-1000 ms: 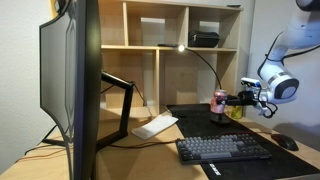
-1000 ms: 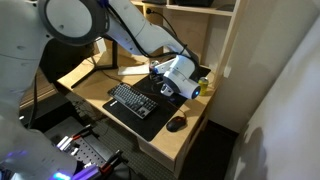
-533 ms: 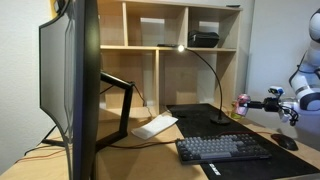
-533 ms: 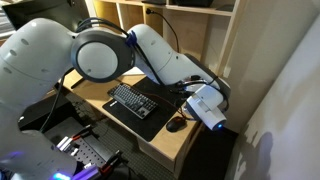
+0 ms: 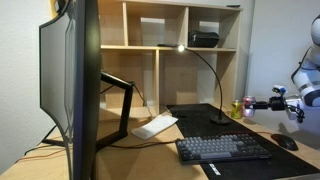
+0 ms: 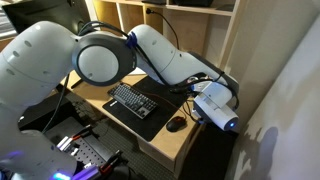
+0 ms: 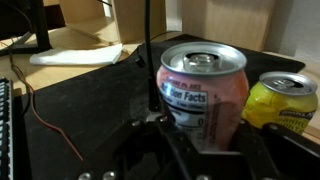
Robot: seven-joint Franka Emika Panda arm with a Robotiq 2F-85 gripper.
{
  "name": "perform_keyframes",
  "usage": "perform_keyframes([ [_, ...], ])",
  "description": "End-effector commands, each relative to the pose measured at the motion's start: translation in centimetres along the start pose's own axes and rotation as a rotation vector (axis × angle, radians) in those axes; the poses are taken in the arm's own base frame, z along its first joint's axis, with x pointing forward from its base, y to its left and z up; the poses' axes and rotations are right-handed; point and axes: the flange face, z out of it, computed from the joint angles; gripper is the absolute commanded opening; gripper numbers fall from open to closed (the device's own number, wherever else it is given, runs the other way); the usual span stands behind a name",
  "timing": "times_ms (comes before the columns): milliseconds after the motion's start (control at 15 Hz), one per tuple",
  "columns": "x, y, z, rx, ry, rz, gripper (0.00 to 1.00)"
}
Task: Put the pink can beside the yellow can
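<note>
Jaws of the gripper [image 7: 200, 150] look spread around the pink can [image 7: 203, 92] held upright between them just above the tabletop [image 7: 90, 110], yellow can [image 7: 281, 103] just beside it, slightly farther back.

pink can [image 7: 203, 94]: 1 | yellow can [image 7: 280, 103]: 1 | keyboard [image 5: 222, 149]: 1 | monitor [image 5: 72, 85]: 1

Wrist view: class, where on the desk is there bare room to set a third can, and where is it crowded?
Free: the dark mat left of the pink can, bordered by the white paper behind. Crowded: the right side, where the yellow can stands close beside the pink can.
</note>
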Motion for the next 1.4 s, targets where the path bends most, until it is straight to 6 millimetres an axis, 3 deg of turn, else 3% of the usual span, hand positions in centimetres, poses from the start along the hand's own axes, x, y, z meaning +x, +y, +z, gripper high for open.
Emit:
perform_keyframes([
  [0,3.7,-1.6,1.5,0.043,0.04,-0.016,0.18],
  [333,9.2,-2.4,2.7,0.1,-0.052,-0.041,0.18],
  [600,9.9,-2.3,2.4,0.053,-0.101,-0.067,0.18],
  [667,9.6,-2.3,2.3,0.034,-0.107,-0.081,0.61],
  [733,9.2,-2.2,2.3,0.016,-0.107,-0.093,0.69],
  [1000,8.6,-1.9,2.2,-0.027,-0.051,-0.153,0.96],
  [1333,6.5,-3.3,-0.3,0.003,0.034,-0.251,1.0],
])
